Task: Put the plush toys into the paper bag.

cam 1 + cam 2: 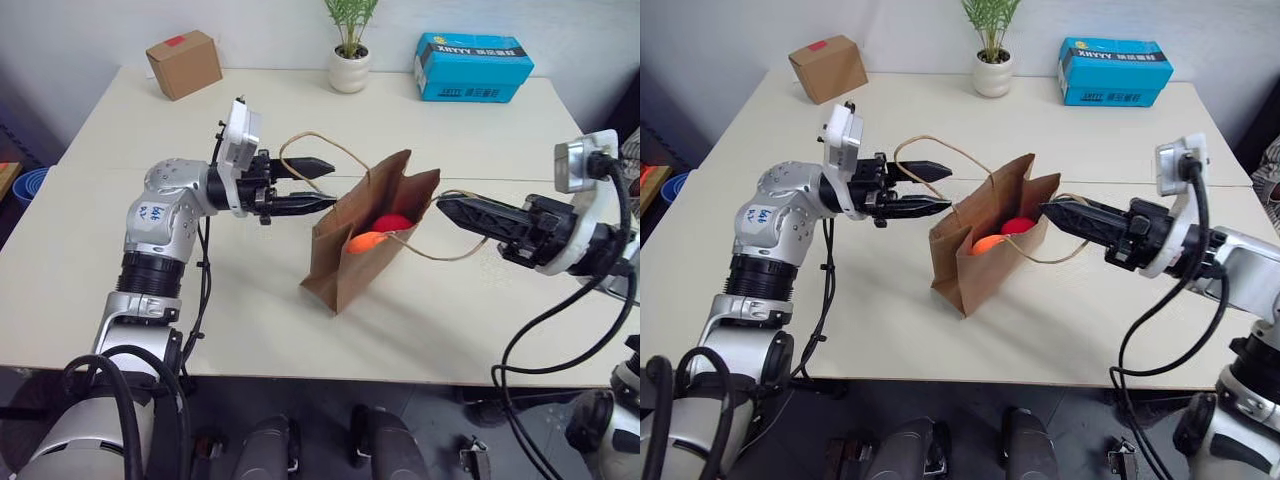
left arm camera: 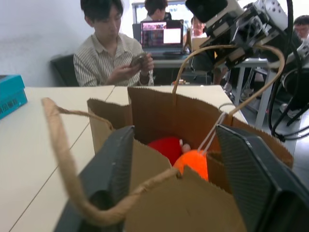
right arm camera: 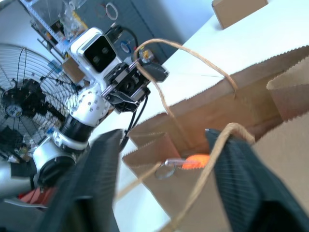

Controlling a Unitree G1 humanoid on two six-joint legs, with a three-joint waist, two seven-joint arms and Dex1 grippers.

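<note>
The creased brown kraft paper bag (image 1: 362, 236) stands open on the smooth pale table (image 1: 120, 250). Inside it lie the 2 soft rounded plush toys (image 1: 383, 231), 1 orange and 1 red. The left gripper (image 1: 322, 184) and the right gripper (image 1: 1048, 212) flank the bag, black fingers spread, at its twisted-cord handles.

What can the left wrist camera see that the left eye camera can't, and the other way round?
Left wrist alone: a person with a phone and a laptop behind the table. Left eye alone: the plant, blue box whole, cardboard box, and the left gripper from outside, open by a handle. Both: the paper bag with the red toy and orange toy inside, and the right gripper, open.
</note>
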